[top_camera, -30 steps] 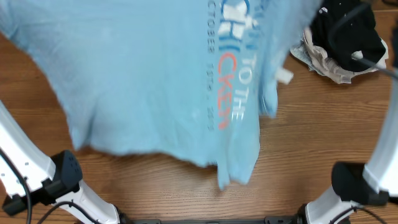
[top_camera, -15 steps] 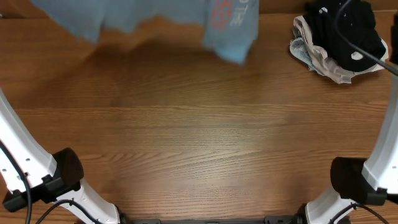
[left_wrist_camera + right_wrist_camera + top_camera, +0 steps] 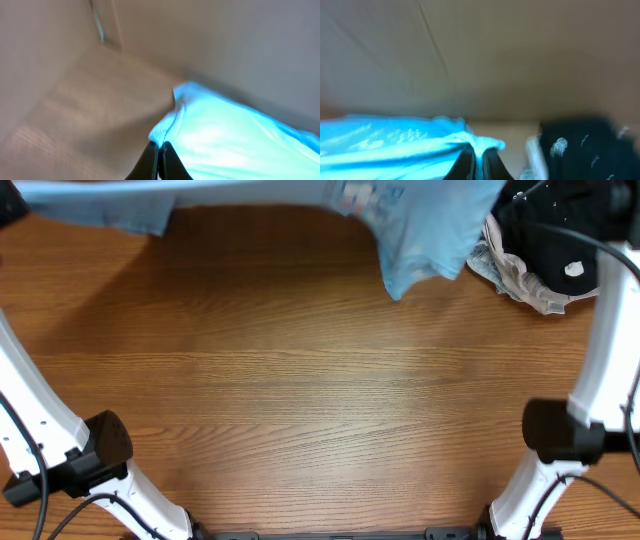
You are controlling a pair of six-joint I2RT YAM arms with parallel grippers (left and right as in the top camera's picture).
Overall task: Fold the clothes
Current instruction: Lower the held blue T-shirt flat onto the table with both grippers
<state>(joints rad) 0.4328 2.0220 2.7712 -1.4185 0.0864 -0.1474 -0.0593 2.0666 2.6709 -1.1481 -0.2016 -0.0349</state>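
Left gripper and right gripper each pinch the sky-blue T-shirt; we should stretch it taut, then lay it flat.

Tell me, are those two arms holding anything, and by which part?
Yes, the blue T-shirt: the left jaws pinch a stitched edge, the right jaws a bunched bit of its edge, both shut on the cloth.

The T-shirt was stretched along the far edge of the tabletop, from ten o'clock to one o'clock, with a corner hung lowest at one. Its edges were pinched in the left claw and the right claw. Just beside it, at two o'clock, a tagged garment was piled on a crumpled cloth.
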